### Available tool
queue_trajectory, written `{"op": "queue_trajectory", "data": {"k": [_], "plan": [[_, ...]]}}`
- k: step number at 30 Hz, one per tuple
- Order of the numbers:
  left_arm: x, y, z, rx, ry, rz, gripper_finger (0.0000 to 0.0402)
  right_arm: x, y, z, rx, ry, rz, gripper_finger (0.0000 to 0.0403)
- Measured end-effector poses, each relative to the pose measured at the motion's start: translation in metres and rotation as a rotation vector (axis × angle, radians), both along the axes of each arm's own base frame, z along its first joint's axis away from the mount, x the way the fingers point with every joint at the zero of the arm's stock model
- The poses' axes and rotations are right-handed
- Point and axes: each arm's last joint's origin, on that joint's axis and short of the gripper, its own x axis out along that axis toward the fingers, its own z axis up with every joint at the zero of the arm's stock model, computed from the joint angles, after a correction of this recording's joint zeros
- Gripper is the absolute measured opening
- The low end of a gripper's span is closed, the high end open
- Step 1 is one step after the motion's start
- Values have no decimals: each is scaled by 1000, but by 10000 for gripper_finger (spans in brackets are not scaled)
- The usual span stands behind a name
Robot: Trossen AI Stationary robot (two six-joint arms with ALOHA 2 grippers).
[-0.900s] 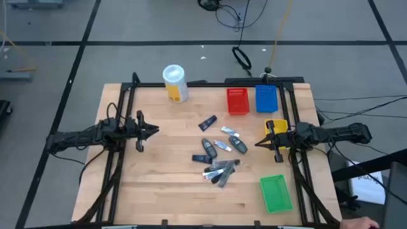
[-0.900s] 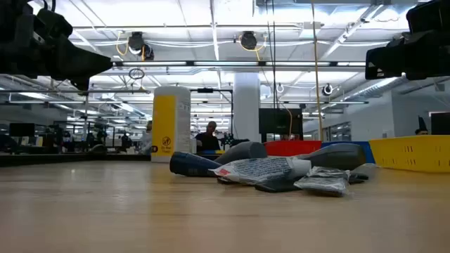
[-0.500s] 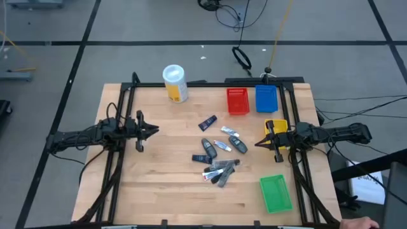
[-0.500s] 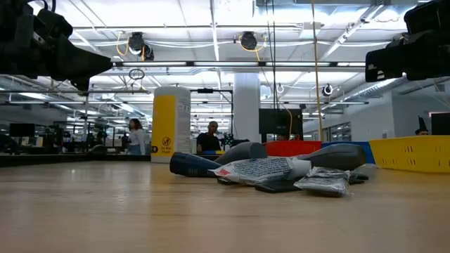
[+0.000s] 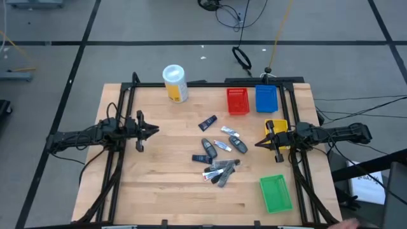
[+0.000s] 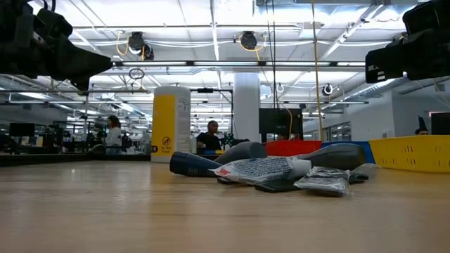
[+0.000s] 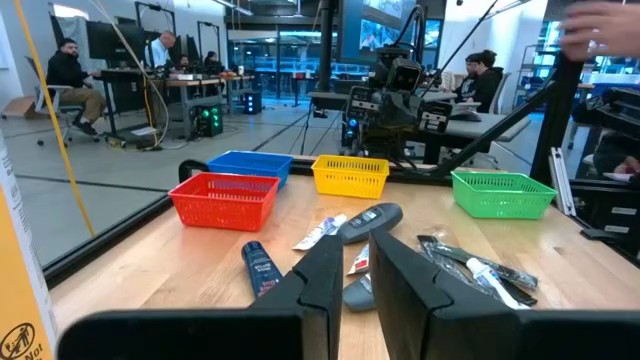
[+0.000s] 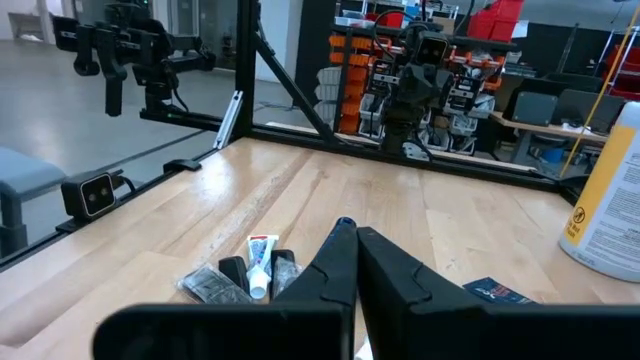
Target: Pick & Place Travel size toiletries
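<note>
Hovering above opposite edges of the table, the left gripper showed a narrow gap between its fingers and held nothing, while the right gripper was pressed fully closed, also empty. The travel size toiletries lay scattered in a loose cluster at mid-table between them, untouched. A white canister stood at the far edge, with red, blue, yellow and green bins along the right side.

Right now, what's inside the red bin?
Nothing visible: the red bin shows only its own mesh floor in the high view. The toiletries all lie on the table. In the left wrist view its near wall hides the inside.
</note>
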Motion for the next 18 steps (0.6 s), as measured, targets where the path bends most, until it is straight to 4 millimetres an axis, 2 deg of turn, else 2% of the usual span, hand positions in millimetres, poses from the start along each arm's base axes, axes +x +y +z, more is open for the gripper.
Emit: {"op": "queue_trajectory", "data": {"k": [13,18], "plan": [[0,0,0,0,0,0,51,0,0,0,-1,0,0,0],[0,0,0,0,0,0,51,0,1,7,-118,-99,14,0]]}}
